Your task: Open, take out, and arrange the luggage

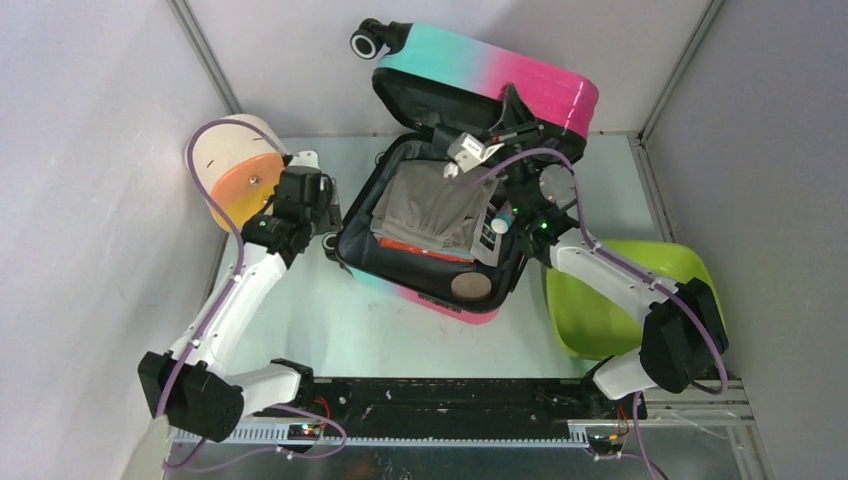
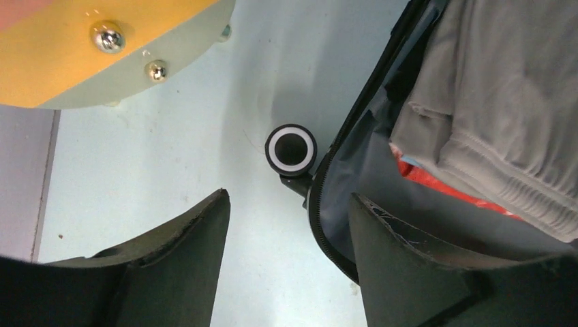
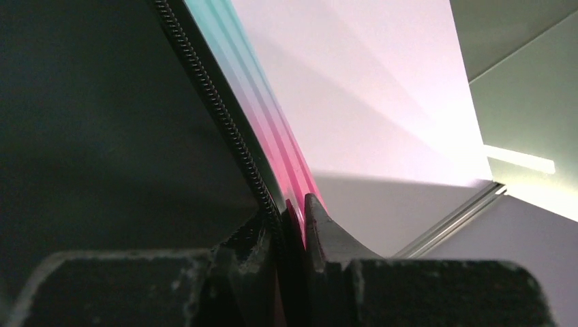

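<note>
Right gripper (image 3: pixel 293 208) of mine is clamping the upright lid rim of the luggage (image 1: pixel 485 75), lying open just beside the lime-green tub (image 1: pixel 600 300); I am risking this thin edge slipping free, slamming the lid shut.

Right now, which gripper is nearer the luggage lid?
Right. The right gripper pinches the rim of the luggage lid; the left gripper hangs open by a lower wheel.

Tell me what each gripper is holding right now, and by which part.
Right gripper pinches the luggage by the zippered rim of its raised lid. Left gripper is open beside a wheel, holding nothing.
</note>
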`<state>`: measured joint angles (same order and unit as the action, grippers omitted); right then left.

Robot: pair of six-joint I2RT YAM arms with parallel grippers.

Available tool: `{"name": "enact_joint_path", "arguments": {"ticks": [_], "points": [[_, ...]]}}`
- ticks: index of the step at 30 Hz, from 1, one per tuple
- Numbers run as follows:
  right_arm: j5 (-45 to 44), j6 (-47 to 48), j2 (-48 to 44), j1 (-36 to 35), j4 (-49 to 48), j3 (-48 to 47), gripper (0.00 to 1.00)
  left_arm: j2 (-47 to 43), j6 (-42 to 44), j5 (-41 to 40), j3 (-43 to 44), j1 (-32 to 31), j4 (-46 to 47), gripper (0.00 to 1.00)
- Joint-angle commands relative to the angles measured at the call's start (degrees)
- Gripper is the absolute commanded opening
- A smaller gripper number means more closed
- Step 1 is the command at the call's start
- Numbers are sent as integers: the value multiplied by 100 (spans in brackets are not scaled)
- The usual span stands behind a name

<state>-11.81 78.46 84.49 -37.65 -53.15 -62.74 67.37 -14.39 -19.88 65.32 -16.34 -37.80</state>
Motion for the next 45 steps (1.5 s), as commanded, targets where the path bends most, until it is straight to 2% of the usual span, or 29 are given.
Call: {"name": "enact_joint_path", "arguments": {"ticks": [1, 7, 9, 11, 13, 14, 17, 19, 20, 22, 25, 29, 35, 41, 45], "points": [[1369, -2593, -49, 341, 183, -168, 0, -47, -34, -14, -363, -38, 446, 71], [2259, -2734, 49, 797, 348, -290, 0, 156, -274, -136, -947, -340, 766, 72], [2422, -2767, 78, 889, 419, -398, 0, 100, -283, -78, -1011, -382, 844, 68], [2654, -2815, 105, 958, 542, -518, 0, -186, -69, -142, -1018, -650, 971, 63], [2824, -2830, 138, 998, 669, -658, 0, -624, 485, -187, -1165, -1166, 1400, 62], [2860, -2842, 151, 1021, 707, -759, 0, -776, 1023, -159, -1382, -1536, 1816, 62], [2924, -2914, 209, 1054, 809, -907, 0, -1583, 2425, 745, -2074, -2070, 3012, 63], [2959, -2990, 235, 1087, 832, -974, 0, -2075, 3463, 2017, -2627, -2276, 3373, 66], [2993, -3001, 244, 1094, 837, -989, 0, -2205, 4175, 2896, -2877, -2343, 3410, 67], [3040, -2979, 261, 1124, 904, -1005, 0, -2346, 5019, 3718, -2937, -2446, 3141, 68], [3095, -2931, 284, 1160, 1157, -1076, 0, -1961, 5867, 3988, -2632, -2740, 2303, 69], [3180, -2805, 334, 1176, 1212, -1089, 0, -1210, 6324, 3619, -2219, -3195, 1846, 70], [3379, -2772, 358, 1300, 1229, -1134, 0, -499, 6610, 3500, -2115, -3437, 2289, 70], [3639, -2800, 463, 1451, 1288, -1279, 0, 395, 6830, 3438, -1826, -3632, 2346, 70], [3719, -2752, 611, 1464, 1250, -1365, 0, 798, 6633, 3366, -1658, -3743, 2368, 65]]}}
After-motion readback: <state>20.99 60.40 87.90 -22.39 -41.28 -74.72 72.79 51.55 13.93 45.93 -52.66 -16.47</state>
